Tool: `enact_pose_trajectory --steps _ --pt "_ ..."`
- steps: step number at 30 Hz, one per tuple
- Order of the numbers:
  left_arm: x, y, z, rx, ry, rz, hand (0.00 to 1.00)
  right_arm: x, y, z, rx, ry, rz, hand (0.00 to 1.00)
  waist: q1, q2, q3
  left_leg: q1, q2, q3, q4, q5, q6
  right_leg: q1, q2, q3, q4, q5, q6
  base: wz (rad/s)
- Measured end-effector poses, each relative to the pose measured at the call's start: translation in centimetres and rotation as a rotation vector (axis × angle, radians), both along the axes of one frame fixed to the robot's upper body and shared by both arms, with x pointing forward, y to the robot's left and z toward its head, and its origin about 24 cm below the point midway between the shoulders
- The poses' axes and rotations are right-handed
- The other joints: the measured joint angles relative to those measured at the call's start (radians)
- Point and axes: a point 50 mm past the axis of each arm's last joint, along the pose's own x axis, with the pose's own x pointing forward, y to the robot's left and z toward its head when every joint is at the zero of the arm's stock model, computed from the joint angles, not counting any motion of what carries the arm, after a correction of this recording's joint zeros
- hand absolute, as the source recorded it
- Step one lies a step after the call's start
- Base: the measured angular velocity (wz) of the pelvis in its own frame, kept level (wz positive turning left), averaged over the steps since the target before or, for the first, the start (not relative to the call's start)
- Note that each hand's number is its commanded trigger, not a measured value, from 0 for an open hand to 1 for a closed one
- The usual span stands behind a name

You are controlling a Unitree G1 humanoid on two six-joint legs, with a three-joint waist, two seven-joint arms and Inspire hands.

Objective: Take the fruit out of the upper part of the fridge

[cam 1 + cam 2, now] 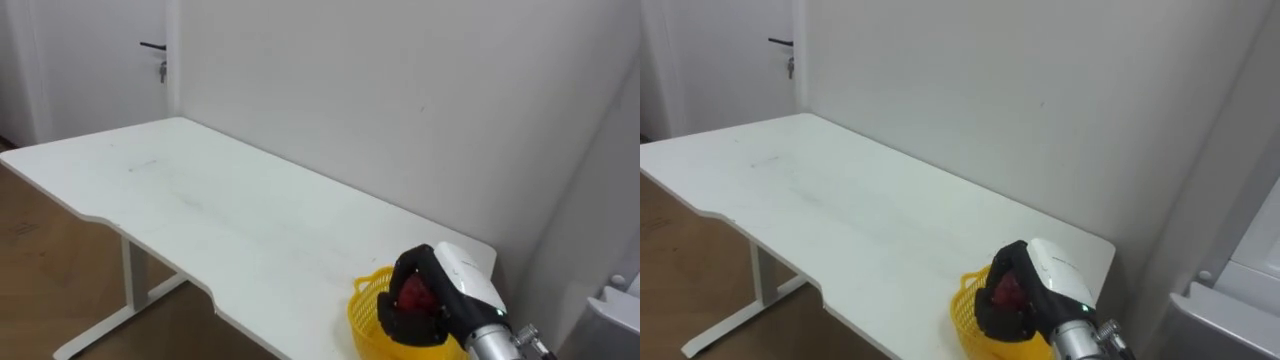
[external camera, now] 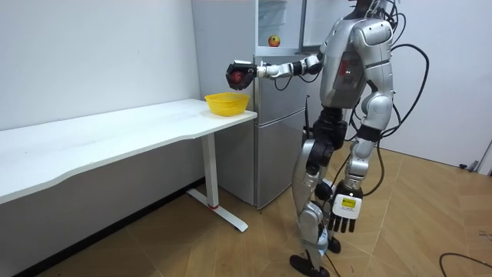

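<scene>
Currently I see the right hand point(image 1: 432, 268) with its fingers curled round a small red fruit point(image 1: 415, 296), pinching it against the palm. The arm is stretched out from the robot's right side, and the hand hangs just above a yellow bowl point(image 1: 366, 316) without touching it. That bowl sits at the corner of the white tabletop point(image 1: 200, 200), the end nearest the fridge point(image 2: 269, 138). From the room view, the robot stands upright in front of the fridge, and its left hand point(image 2: 344, 218) hangs low by its leg, fingers loosely straight, holding nothing.
</scene>
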Motion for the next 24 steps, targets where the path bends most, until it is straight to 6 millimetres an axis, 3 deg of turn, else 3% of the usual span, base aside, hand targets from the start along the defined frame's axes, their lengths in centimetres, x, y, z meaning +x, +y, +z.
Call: enact_pose_trajectory --steps 4,5,6,18,24 --pt "0.1 0.0 0.0 0.001 -0.005 -0.001 0.0 0.0 -0.3 -0.2 0.032 0.012 -0.024 1.0 0.001 -0.001 -0.0003 0.0 -0.003 -0.002 0.0 0.001 0.002 0.0 -0.002 -0.001 0.0 0.0 0.0 0.0" --pt "0.1 -0.1 0.0 0.0 -0.005 0.0 0.0 0.0 -0.5 -0.3 0.039 0.021 -0.034 0.08 0.001 -0.001 -0.0003 0.0 -0.005 -0.002 0.0 0.002 0.004 0.001 -0.004 -0.001 0.0 0.0 0.001 0.0" --pt "0.1 -0.3 -0.1 -0.002 -0.006 0.001 0.0 0.0 -0.6 -0.5 0.05 0.033 -0.043 0.0 0.002 -0.001 -0.0002 0.0 -0.007 -0.002 0.0 0.003 0.005 0.001 -0.006 -0.001 0.0 -0.001 0.002 0.0" --pt "0.2 -0.5 -0.2 -0.005 -0.01 0.004 0.0 -0.1 -1.8 -2.1 0.058 0.109 -0.102 0.0 0.003 -0.01 0.0052 -0.003 -0.009 -0.002 0.0 0.003 0.006 -0.001 -0.008 -0.003 0.0 -0.002 0.003 0.0" --pt "0.2 -0.6 -0.2 -0.006 -0.012 0.005 0.0 -0.1 -1.9 -2.1 0.058 0.105 -0.109 0.0 0.003 -0.025 0.0024 -0.003 -0.009 -0.002 0.001 0.003 0.006 -0.001 -0.008 -0.004 0.0 -0.002 0.003 0.0"
